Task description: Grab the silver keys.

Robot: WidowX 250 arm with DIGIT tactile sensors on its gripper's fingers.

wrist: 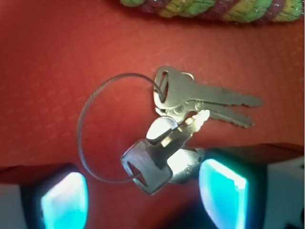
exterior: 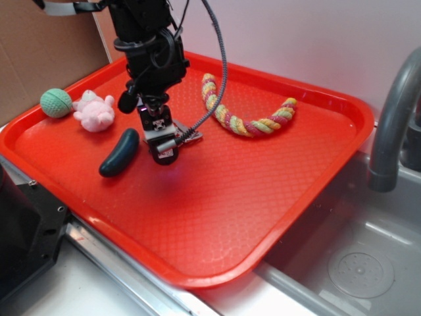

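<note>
Now hovering low over the silver keys (wrist: 183, 126) at frame centre, gripper (wrist: 143, 198) wide open, gripping nothing. Best to drop straight, then pinch across the lower key heads, avoiding the thin wire ring (wrist: 86, 124).

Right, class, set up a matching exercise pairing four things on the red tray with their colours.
Things:
1. keys
2. cucumber toy
3. knitted ball
4. plush animal

Colours:
A. pink
B. dark green
C. silver
D. light teal-green

Pairs: 1-C, 2-B, 3-D, 4-A
</note>
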